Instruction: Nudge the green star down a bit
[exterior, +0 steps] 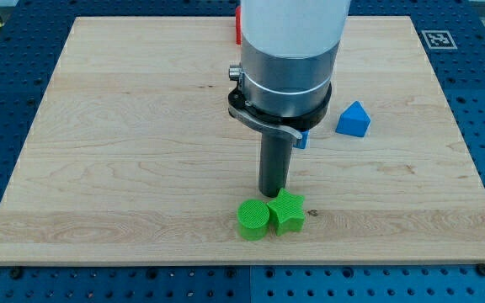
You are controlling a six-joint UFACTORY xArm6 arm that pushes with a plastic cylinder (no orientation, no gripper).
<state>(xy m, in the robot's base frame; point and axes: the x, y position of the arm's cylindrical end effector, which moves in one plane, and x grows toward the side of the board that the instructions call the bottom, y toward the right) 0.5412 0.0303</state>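
Note:
The green star (288, 211) lies on the wooden board (125, 151) near its bottom edge, a little right of centre. A green cylinder (253, 219) touches the star's left side. My tip (273, 195) is the lower end of the dark rod. It stands just above the two green blocks in the view, over the seam between them, touching or almost touching the star's top edge.
A blue triangular block (353, 119) lies at the right of the arm. Another blue block (303, 139) shows partly behind the arm's body. A red block (237, 25) peeks out at the top behind the arm. The board's bottom edge runs just below the green blocks.

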